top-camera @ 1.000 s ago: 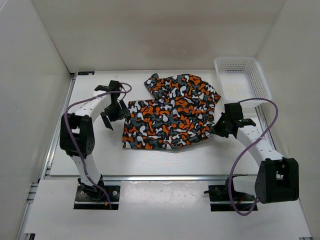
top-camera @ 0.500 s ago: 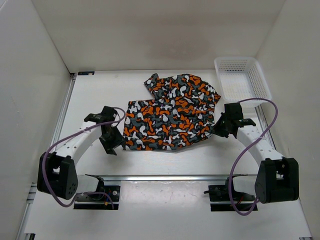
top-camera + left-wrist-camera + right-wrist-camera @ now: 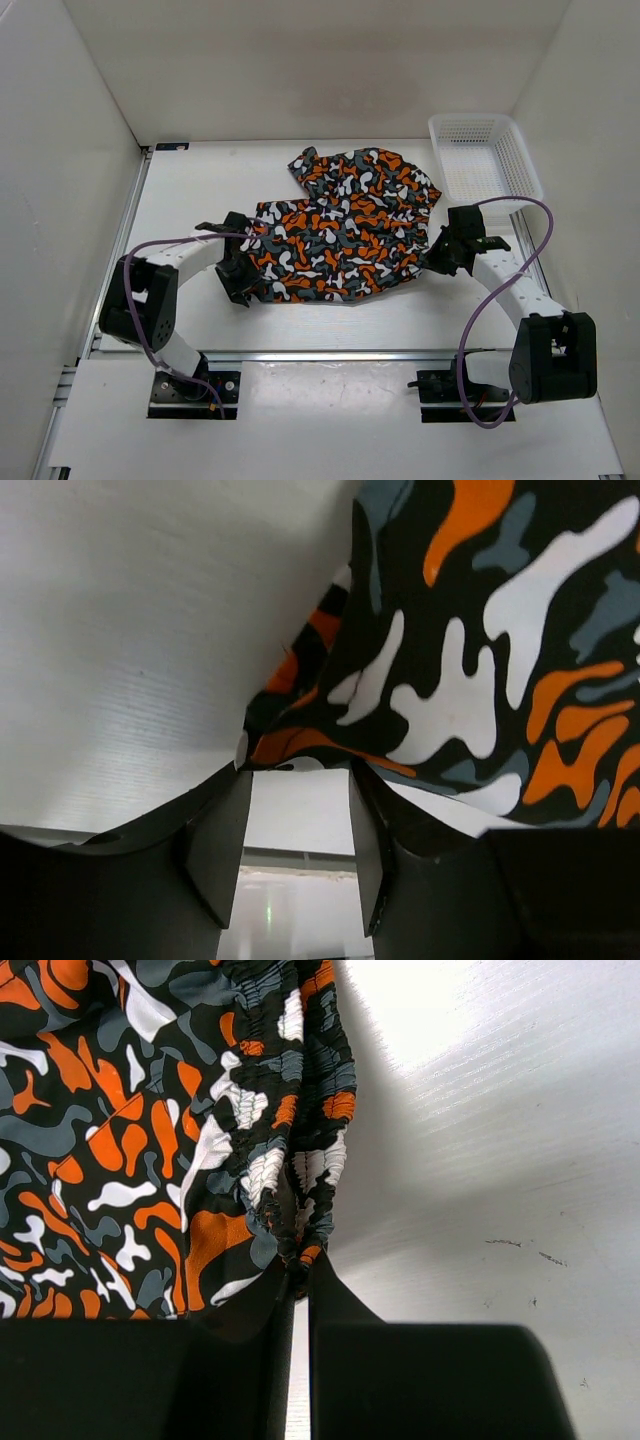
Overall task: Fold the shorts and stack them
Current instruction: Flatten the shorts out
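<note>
The camouflage shorts (image 3: 345, 225) lie spread in the middle of the table, print of orange, black, grey and white. My left gripper (image 3: 243, 283) is open at the shorts' near left corner; in the left wrist view the cloth corner (image 3: 300, 740) sits just at the tips of the fingers (image 3: 215, 845), with a gap showing between them. My right gripper (image 3: 437, 257) is shut on the gathered waistband edge (image 3: 300, 1230) at the shorts' right side.
A white mesh basket (image 3: 485, 165) stands at the back right of the table. White walls enclose the table on the left, back and right. A metal rail runs along the near edge (image 3: 320, 355).
My left arm has swung from the far left side toward me and in to the shorts' near left corner. The right arm and the shorts have stayed put.
</note>
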Controlling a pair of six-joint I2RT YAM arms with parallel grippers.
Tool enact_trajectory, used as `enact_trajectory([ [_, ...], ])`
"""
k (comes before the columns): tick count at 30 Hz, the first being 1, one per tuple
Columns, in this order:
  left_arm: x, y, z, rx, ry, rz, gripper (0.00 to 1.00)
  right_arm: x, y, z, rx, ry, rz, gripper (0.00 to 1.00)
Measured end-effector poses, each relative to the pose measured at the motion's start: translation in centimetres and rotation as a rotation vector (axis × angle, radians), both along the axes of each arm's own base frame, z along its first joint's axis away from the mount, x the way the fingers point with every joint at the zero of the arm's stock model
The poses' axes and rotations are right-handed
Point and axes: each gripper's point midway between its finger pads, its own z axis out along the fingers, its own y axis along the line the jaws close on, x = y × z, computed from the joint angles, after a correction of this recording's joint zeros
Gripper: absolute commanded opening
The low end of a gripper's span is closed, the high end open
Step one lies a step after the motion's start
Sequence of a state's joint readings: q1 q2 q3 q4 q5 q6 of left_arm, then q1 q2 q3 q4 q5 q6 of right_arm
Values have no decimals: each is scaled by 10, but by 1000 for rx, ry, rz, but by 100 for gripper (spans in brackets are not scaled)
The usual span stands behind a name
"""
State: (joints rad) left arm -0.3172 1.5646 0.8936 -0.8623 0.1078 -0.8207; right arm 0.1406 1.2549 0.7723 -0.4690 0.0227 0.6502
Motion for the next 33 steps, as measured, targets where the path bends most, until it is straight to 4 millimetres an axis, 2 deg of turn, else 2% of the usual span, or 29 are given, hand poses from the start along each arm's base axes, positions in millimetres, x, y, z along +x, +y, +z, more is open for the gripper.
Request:
enact_trajectory([
  [1,0,0,-2,4,6,-1,55,0,0,0,-1,0,1,1],
  [5,8,1,-2,19,-14,-2,65,0,0,0,-2,0,3,1],
  [9,18,1,-4,36,-23,-6,65,0,0,0,-2,0,3,1],
  [12,26,0,-14,58,-3,-20,65,0,0,0,-3,-1,2,1],
  [19,34,-4,-15,72,27,-49,65,0,0,0,-3,1,3,1],
  [24,33,-3,-16,82,36,-64,53,0,-1,0,-6,1,1,1],
  [26,32,-2,-16,88,37,-68,34,0,-1,0,-6,1,1,1],
  [27,32,-2,-17,90,38,-69,17,0,-1,0,-6,1,1,1],
  [28,32,-2,-17,90,40,-71,10,0,-1,0,-6,1,1,1],
  [33,32,-3,-16,85,36,-80,10,-1,-1,0,-6,2,1,1],
])
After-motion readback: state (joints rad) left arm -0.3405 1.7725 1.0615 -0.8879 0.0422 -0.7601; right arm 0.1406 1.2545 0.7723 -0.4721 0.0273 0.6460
